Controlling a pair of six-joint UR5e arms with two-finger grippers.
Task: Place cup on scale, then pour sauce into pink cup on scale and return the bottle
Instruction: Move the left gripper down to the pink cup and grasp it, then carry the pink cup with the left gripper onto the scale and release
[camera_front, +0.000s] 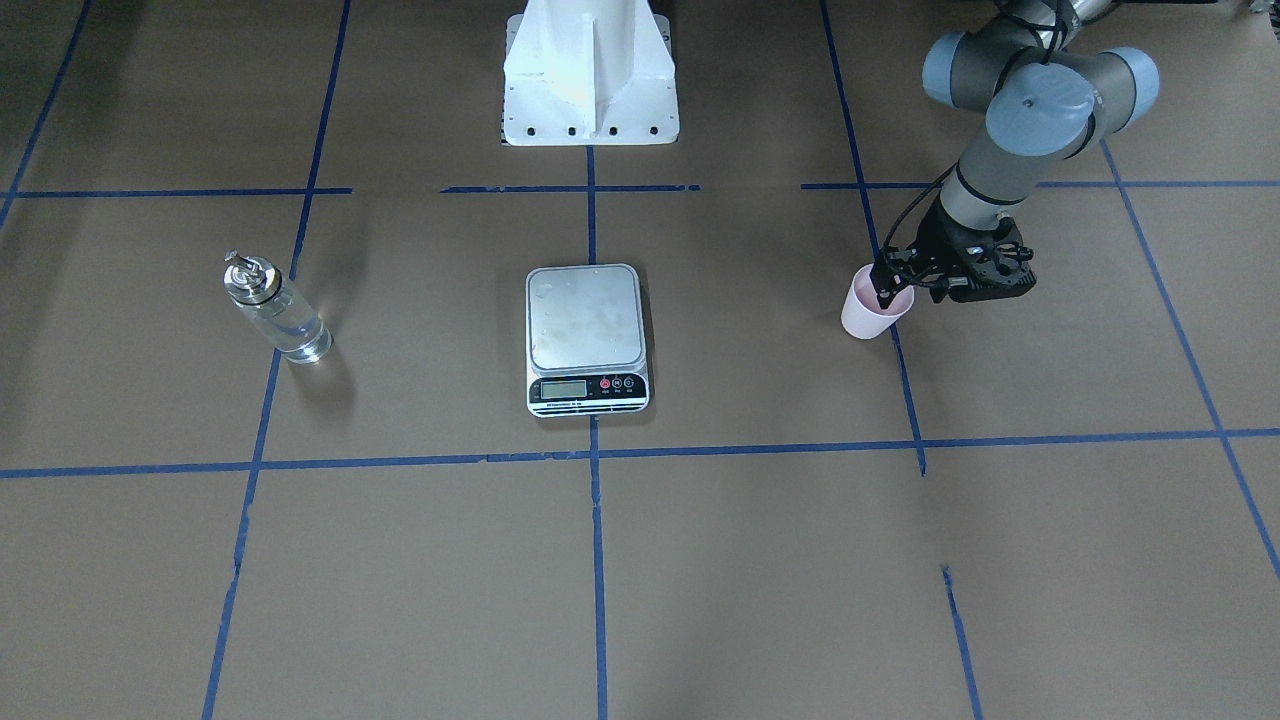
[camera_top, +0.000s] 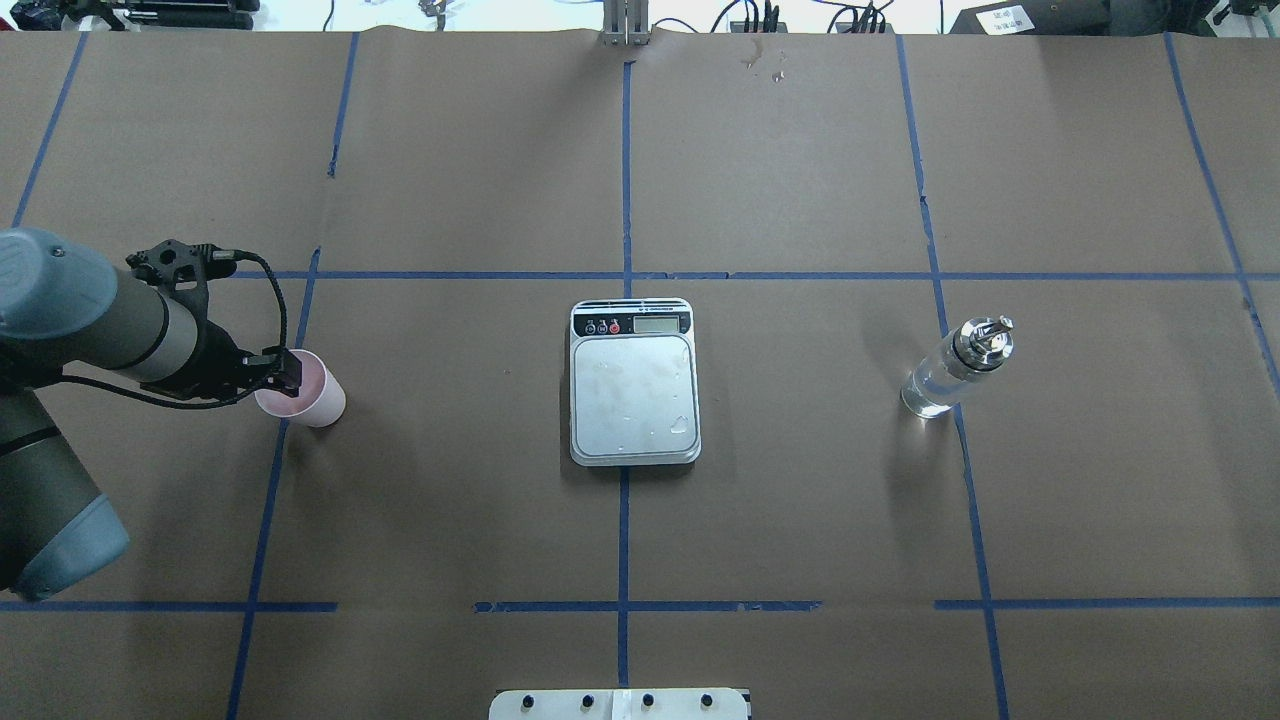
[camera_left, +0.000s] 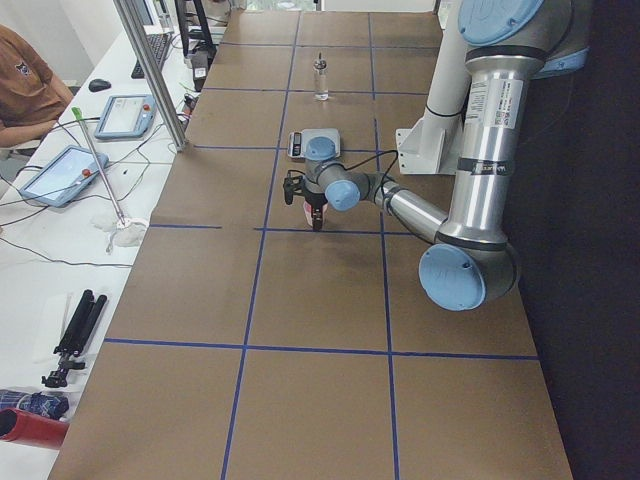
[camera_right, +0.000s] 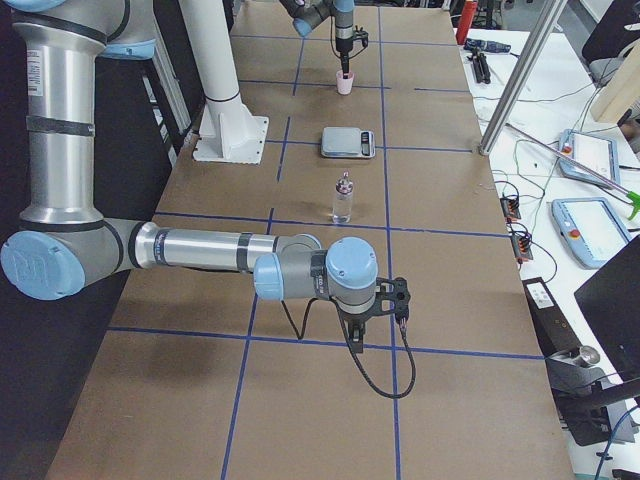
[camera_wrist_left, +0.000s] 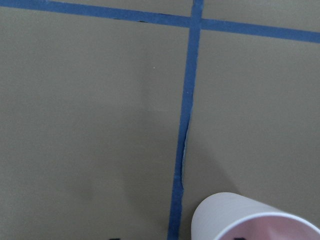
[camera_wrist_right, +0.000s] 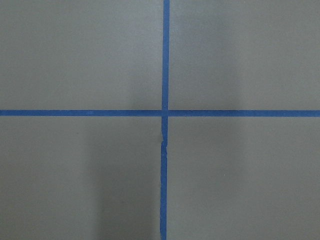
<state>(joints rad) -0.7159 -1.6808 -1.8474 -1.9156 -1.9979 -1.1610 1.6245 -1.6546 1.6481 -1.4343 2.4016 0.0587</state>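
The robot's left tool (camera_front: 886, 292) is hanging at the mouth of the cup (camera_front: 872, 312), which is standing on the brown tabletop (camera_front: 700, 560) on the robot's left side, just beside a line of blue tape (camera_front: 905, 390). One black fingertip is dipping inside the pink rim while the rest of the tool is sitting over the cup's near wall. In the left wrist view two dark tips are showing well apart at the bottom edge, one of them inside the cup, so the jaws are standing spread around the wall rather than pressed together on it.

The scale (camera_front: 585, 318) is lying flat at the middle of the tabletop, between the cup and the bottle and well apart from both, its panel facing away from the robot's white base (camera_front: 590, 70) and its steel platform showing faint smudges. The bottle (camera_front: 280, 315) is standing upright on the robot's right side, with the clear sauce (camera_front: 298, 335) filling its lower part and its metal cap and spout on top.

The right tool (camera_right: 354, 338) is pointing down over a crossing of tape lines, away from all three things; its jaws are wide apart.
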